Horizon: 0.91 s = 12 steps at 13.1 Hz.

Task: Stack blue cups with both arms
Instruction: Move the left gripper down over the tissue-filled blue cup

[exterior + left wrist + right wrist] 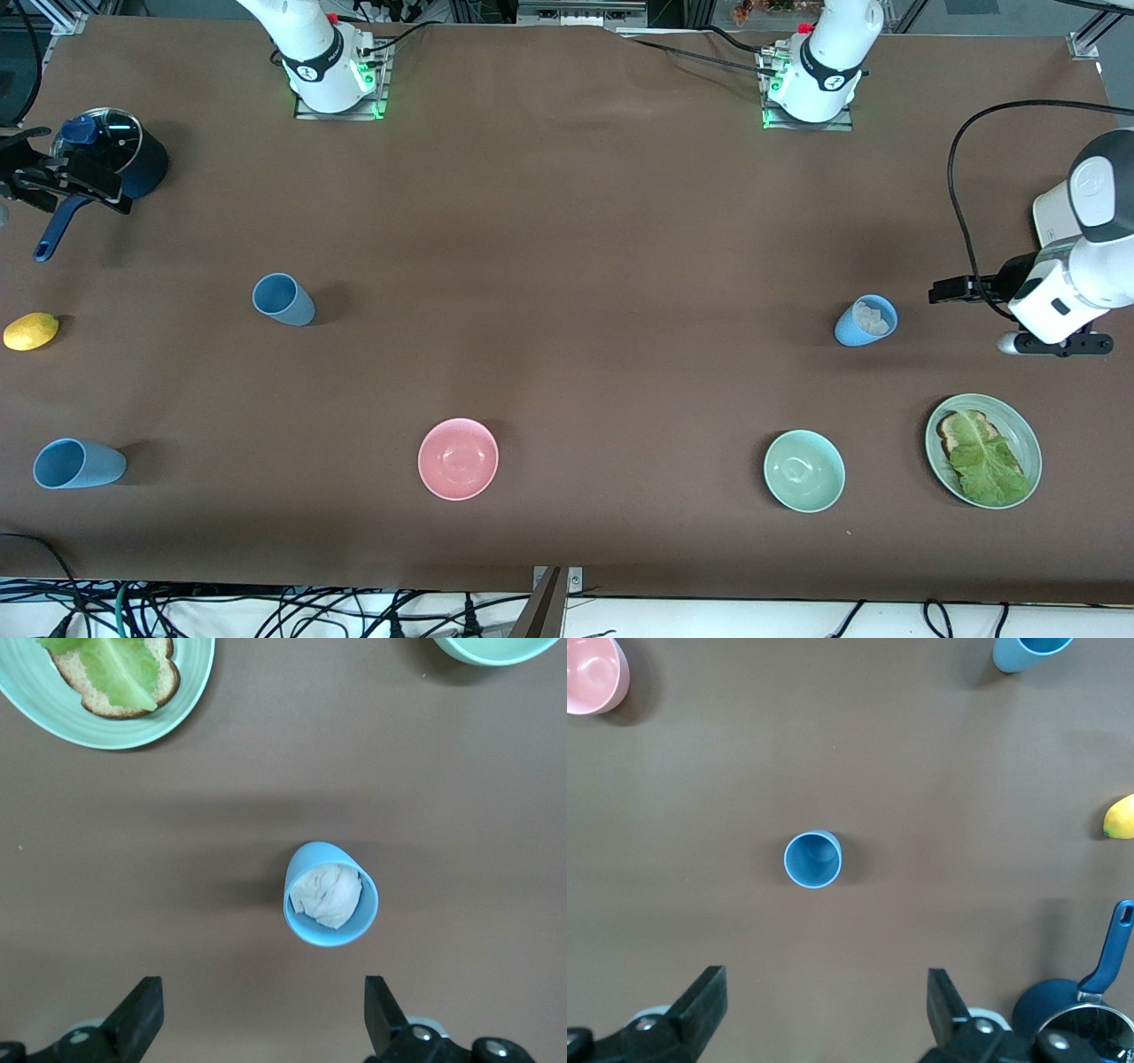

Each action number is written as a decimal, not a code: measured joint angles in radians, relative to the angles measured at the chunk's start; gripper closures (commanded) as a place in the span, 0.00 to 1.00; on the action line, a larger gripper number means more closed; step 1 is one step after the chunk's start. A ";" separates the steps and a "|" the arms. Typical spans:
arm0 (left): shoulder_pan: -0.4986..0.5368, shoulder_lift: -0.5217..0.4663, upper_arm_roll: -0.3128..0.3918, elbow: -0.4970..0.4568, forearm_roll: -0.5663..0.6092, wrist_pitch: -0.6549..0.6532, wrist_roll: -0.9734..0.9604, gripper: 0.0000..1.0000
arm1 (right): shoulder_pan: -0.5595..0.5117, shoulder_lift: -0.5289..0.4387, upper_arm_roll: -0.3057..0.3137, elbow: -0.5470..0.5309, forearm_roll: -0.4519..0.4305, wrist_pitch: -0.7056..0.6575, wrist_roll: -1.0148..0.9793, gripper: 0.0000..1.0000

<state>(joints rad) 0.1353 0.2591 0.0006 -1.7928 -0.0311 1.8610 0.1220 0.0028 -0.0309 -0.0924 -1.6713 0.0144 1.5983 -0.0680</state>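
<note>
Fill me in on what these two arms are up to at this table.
Nothing is held yet. The left gripper hangs open above a light blue plastic cup with something crumpled and white inside, at the left arm's end of the table. The right gripper hangs open at the right arm's end, beside a dark blue long-handled pot with glass lid, looking down on an empty blue cup. A third blue cup stands nearer the front camera.

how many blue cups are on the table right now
3. One blue cup stands near the lemon, another nearer the front camera at the right arm's end, and the third, holding something white, beside the left gripper.
</note>
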 measured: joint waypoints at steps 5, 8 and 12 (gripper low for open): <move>-0.020 -0.025 0.000 -0.206 0.000 0.278 -0.003 0.00 | 0.000 0.000 0.000 0.000 0.000 0.000 0.000 0.00; -0.020 -0.031 0.001 -0.305 0.000 0.428 -0.003 0.00 | 0.000 0.000 0.000 0.000 0.000 0.000 0.000 0.00; -0.019 -0.032 0.001 -0.370 0.000 0.530 -0.003 0.00 | 0.000 0.000 0.000 0.000 0.000 0.000 0.000 0.00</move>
<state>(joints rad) 0.1158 0.2270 0.0018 -2.1632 -0.0315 2.3908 0.1193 0.0028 -0.0308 -0.0923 -1.6712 0.0144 1.5982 -0.0680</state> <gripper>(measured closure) 0.000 0.000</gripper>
